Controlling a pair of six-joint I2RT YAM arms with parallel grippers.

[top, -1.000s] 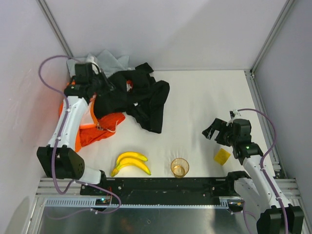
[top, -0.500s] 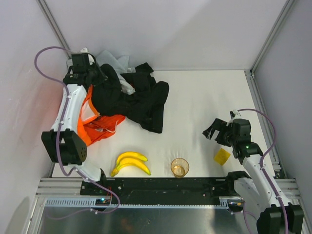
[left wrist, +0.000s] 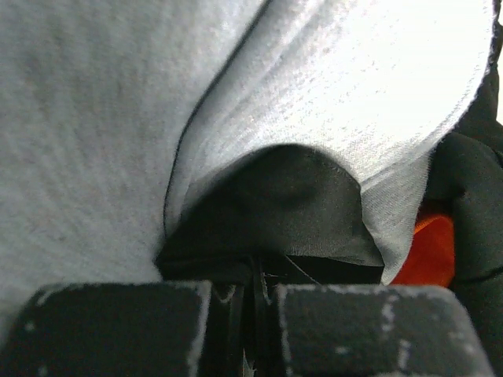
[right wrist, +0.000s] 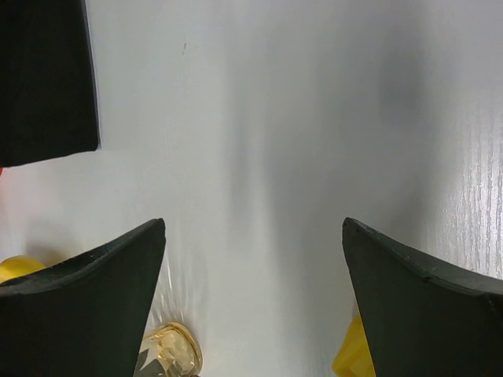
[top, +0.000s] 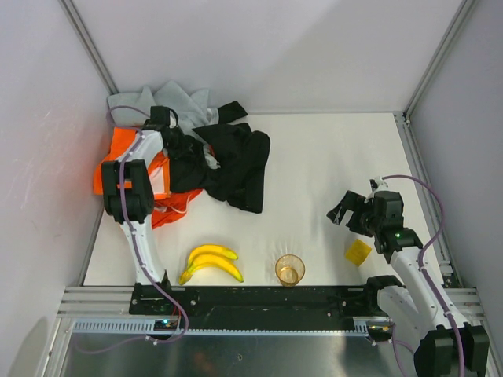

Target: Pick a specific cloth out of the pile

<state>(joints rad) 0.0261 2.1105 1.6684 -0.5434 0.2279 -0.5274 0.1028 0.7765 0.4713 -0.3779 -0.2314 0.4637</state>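
Observation:
The pile (top: 224, 161) lies at the back left: black garments, a light grey one (top: 169, 98) and a bright orange one (top: 110, 161). The red-orange cloth (top: 171, 209) pokes out at the pile's near edge, partly under my left arm and the black fabric. My left gripper (top: 179, 140) is down in the pile, shut on a fold of a black garment (left wrist: 291, 204), with grey fabric (left wrist: 118, 118) above it. A patch of orange (left wrist: 424, 251) shows at the right of the left wrist view. My right gripper (top: 342, 210) is open and empty over bare table (right wrist: 253, 228).
A banana bunch (top: 211, 262) and an amber plastic cup (top: 289, 269) sit near the front edge. A small yellow object (top: 357, 251) lies beside my right arm. White walls close off the left and back. The cup (right wrist: 169, 353) shows in the right wrist view.
My left gripper moved from the back-left corner right and down into the pile. The black garment shifted with it, and more grey and bright orange fabric now shows. The right arm has not moved.

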